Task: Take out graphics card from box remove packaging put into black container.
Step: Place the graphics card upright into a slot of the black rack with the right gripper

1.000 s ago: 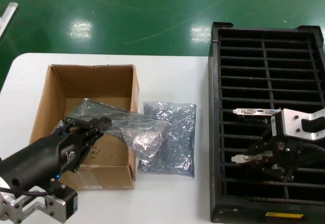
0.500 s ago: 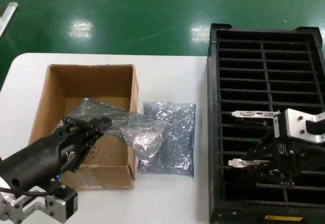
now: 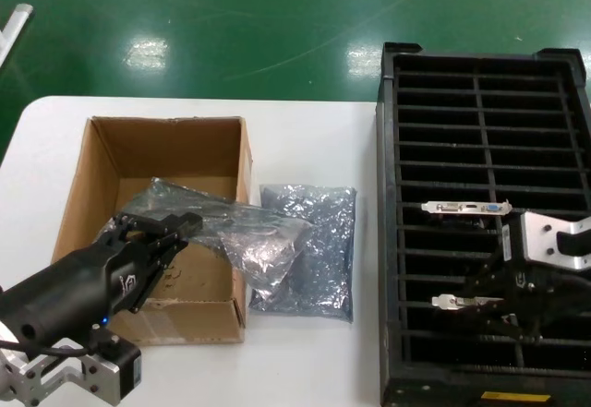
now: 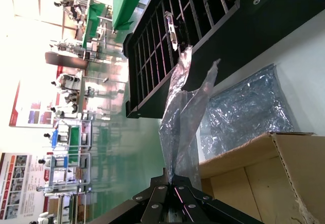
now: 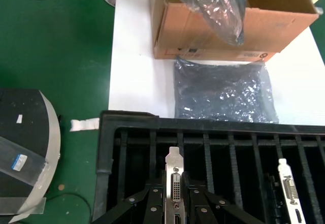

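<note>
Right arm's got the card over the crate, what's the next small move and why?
Probably lower it straight down. The right gripper is shut on the graphics card by its bracket, upright over a slot of the black container, with a second card already seated a few slots farther back.

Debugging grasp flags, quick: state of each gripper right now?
Left gripper: shut on the packaging, held above the box.
Right gripper: shut on the graphics card, over the black container.

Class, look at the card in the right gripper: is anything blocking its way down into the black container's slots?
Nothing visible does. The right gripper holds the graphics card by its bracket over the black container; a second card sits several slots farther away.
</note>
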Robot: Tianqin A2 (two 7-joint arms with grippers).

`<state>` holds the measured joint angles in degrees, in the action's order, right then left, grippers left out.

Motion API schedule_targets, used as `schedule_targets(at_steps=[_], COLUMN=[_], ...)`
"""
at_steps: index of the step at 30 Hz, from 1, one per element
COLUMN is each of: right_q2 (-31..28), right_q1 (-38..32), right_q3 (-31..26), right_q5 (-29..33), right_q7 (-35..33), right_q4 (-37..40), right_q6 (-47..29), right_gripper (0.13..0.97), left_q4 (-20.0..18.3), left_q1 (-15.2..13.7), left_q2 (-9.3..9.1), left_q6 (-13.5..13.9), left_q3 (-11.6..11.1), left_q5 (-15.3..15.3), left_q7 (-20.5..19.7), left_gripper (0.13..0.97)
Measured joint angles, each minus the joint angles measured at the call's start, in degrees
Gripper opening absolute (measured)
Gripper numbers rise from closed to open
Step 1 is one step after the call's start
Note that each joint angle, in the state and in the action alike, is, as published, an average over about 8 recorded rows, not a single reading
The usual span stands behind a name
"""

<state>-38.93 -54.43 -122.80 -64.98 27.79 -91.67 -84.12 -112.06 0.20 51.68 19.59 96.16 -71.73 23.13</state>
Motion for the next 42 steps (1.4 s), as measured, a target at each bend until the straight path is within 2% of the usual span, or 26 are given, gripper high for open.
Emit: schedule_targets(at_steps=[17,26,36,42], right_q2=[2.1,0.9,-2.6,-5.0], right_q1=[0.7,0.8,1.1,5.0], right_q3=[-0.8,0.1,3.5,8.1], right_q5=[0.1,-2.1,-7.4,-10.3], right_q7=[-4.0,-4.9,-5.1,-8.0], right_q4=[4.0,3.4,-0.1,-1.1], right_q6=[2.3,1.7,0.8,6.2], right_gripper=[0.186,0.252,0.402,0.545], left_q4=[0.0,0.0,0.0,0.0], left_q1=[0.0,0.0,0.0,0.0], left_q2=[0.0,0.0,0.0,0.0], left_q6=[0.0,0.0,0.0,0.0], left_q3=[0.0,0.0,0.0,0.0], left_q5=[0.0,0.0,0.0,0.0], left_q7=[0.0,0.0,0.0,0.0], left_gripper=[0.138,0.138,0.138,0.138])
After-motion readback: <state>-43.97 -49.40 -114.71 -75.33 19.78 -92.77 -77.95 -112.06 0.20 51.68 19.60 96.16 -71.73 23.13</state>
